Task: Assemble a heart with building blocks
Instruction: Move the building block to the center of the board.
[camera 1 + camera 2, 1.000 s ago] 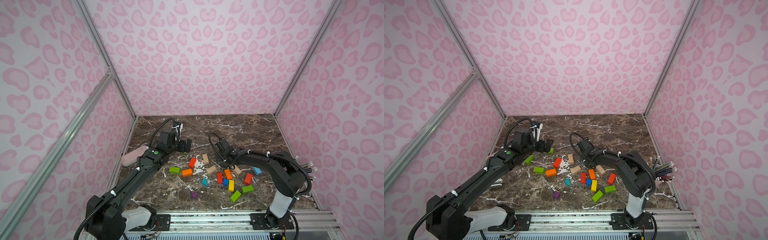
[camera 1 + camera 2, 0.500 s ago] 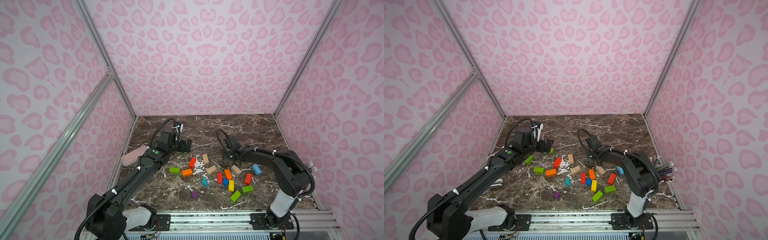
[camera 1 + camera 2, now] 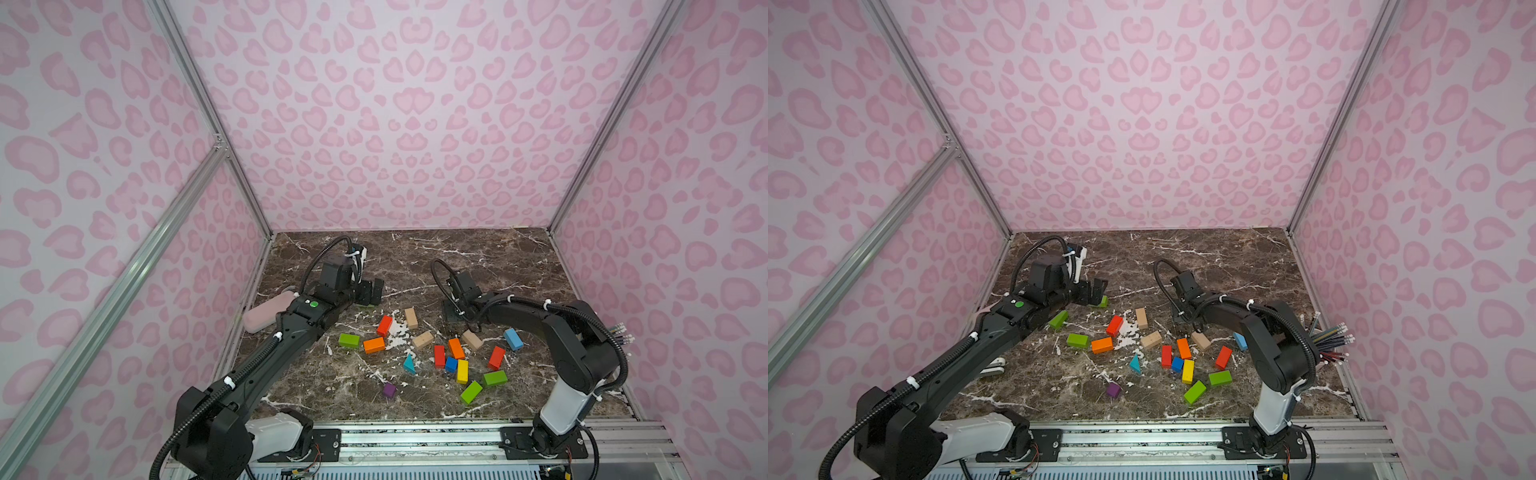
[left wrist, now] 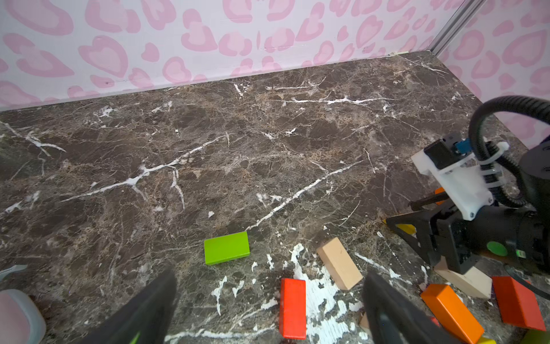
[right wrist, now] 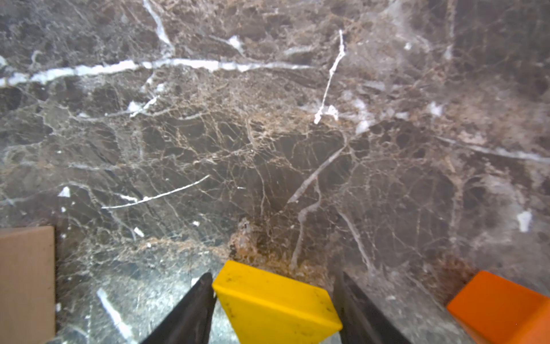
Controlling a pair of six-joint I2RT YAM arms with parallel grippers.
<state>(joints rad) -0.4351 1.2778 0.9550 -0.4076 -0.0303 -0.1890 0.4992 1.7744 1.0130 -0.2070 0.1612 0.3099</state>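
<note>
The building blocks lie scattered on the brown marble table (image 3: 478, 257). My right gripper (image 5: 274, 275) is shut on a yellow block (image 5: 273, 300); in both top views it (image 3: 453, 311) (image 3: 1183, 318) stands just behind the right-hand cluster of red (image 3: 439, 356), orange (image 3: 456, 348), blue (image 3: 513, 338), yellow (image 3: 462, 371) and green (image 3: 495, 378) bricks. My left gripper (image 4: 269, 277) is open and empty. It (image 3: 372, 293) hovers at the back left over a green brick (image 4: 226, 247), with a red brick (image 4: 293, 306) and a plain wood brick (image 4: 339, 263) close by.
A pale pink pouch (image 3: 268, 316) lies against the left wall. Coloured pencils (image 3: 1329, 340) stand at the right edge. A teal wedge (image 3: 409, 364) and a purple cube (image 3: 389, 390) sit toward the front. Pink walls close three sides.
My right gripper has shifted a little to the right and toward the back wall. The left arm has not moved.
</note>
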